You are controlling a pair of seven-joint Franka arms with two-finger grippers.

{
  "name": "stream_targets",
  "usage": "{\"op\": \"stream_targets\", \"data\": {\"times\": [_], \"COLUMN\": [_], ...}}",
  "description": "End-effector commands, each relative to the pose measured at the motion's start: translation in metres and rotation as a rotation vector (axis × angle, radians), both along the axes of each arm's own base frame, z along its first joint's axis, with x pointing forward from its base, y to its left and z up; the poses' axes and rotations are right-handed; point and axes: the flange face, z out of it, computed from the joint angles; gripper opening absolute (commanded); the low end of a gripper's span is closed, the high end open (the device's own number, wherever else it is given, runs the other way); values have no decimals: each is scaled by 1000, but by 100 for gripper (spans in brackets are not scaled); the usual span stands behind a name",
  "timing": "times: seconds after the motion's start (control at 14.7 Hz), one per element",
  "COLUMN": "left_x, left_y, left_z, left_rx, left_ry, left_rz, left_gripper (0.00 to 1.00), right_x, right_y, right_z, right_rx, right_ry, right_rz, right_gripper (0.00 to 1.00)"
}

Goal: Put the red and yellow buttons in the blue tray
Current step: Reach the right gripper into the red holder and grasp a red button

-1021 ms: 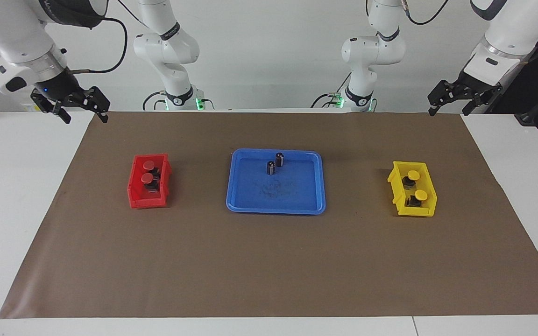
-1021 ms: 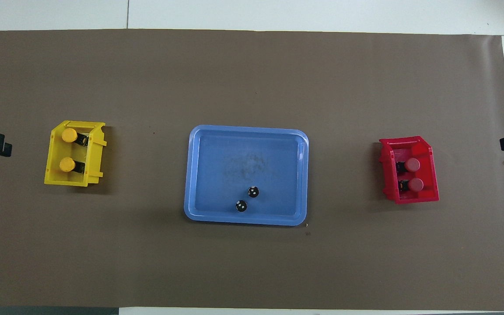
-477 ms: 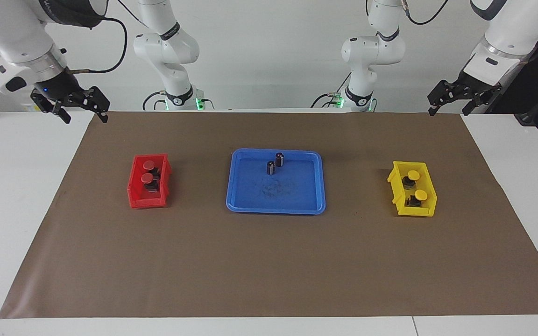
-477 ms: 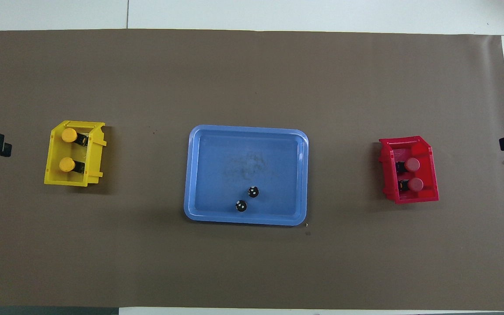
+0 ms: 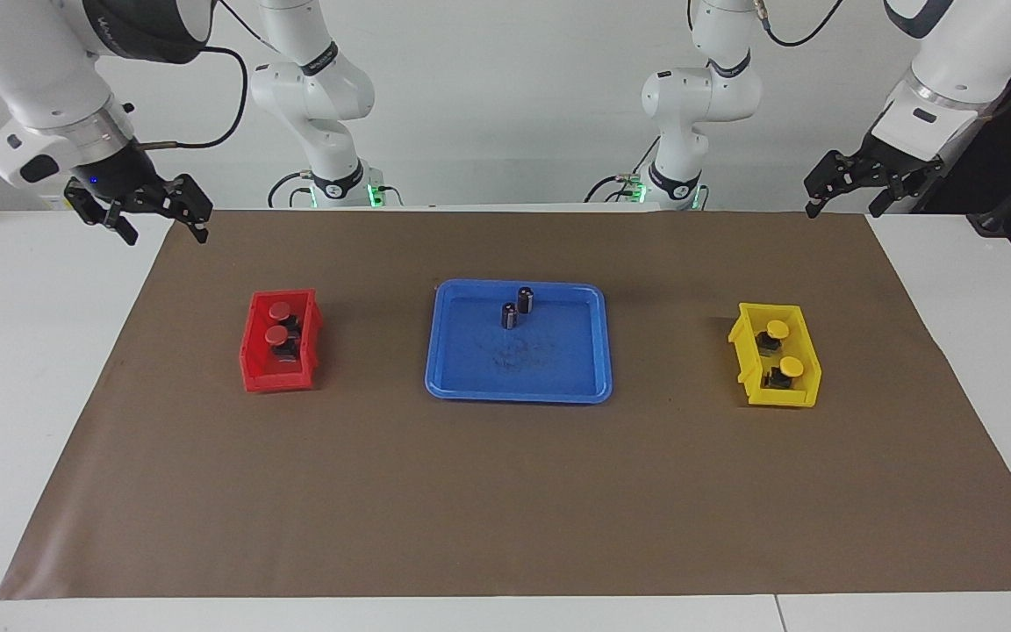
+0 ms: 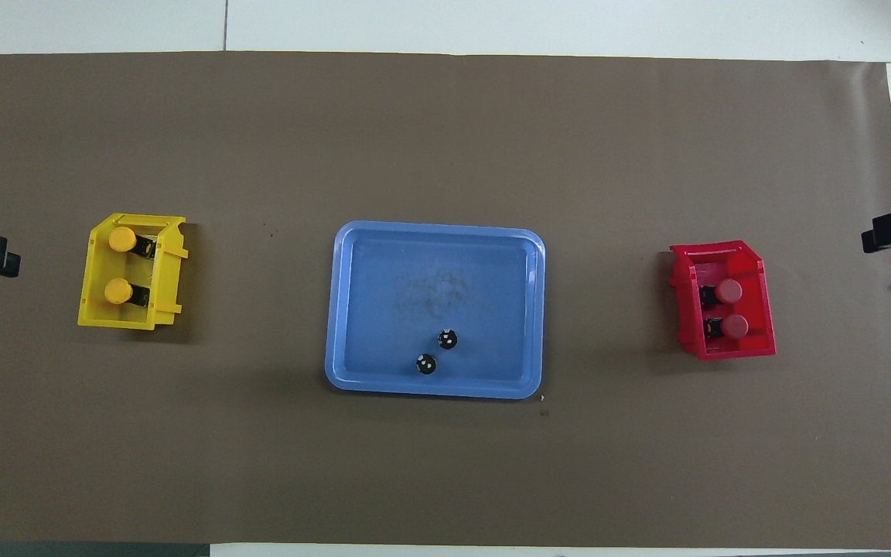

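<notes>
Right gripper (image 5: 161,213): up in the air over the corner of the brown mat (image 5: 505,491) at the right arm's end, jaws spread, nothing between them. Left gripper (image 5: 848,191): raised over the mat's corner at the left arm's end, jaws also apart and empty; this arm looks to be waiting.

Step, as I judge it: the very start. No button is in the tray; the first reach is not yet made.

Out from the right jaws, below and toward the table's middle: red bin (image 5: 251,347) with two red buttons (image 5: 278,323) in it, caps up, one just nearer the robots than the other. Well clear of the jaws.

Out from the left jaws, likewise: yellow bin (image 5: 747,351) holding two yellow buttons (image 5: 784,351), standing one past the other.

Between the bins, well apart from both grippers: blue tray (image 5: 558,377). Inside it only two dark capless cylinders (image 5: 517,307), upright, close together in the part nearest the robots. The rest of the floor is bare, with some scuffing at centre.

Next move likely calls for the right gripper to come down over the red bin, jaws astride one cap, mind the bin walls and the neighbouring button. Set-down should avoid the cylinders.
</notes>
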Motion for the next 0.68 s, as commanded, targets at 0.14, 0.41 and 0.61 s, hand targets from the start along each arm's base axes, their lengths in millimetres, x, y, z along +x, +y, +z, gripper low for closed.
{"op": "stream_targets", "data": {"times": [0.14, 0.41, 0.61], "left_x": [-9, -9, -9], "left_y": [3, 3, 3], "left_z": [2, 2, 2], "left_rx": [0, 0, 0], "left_ry": [7, 5, 7], "left_rz": [0, 0, 0], "left_gripper": [100, 100, 100], "right_x": [12, 11, 6], "right_y": [32, 33, 32], "right_z": [-80, -163, -198], "right_rx": [7, 5, 5], "right_ry": [-36, -56, -43], "right_rz": [20, 24, 26], "right_gripper": [93, 83, 78]}}
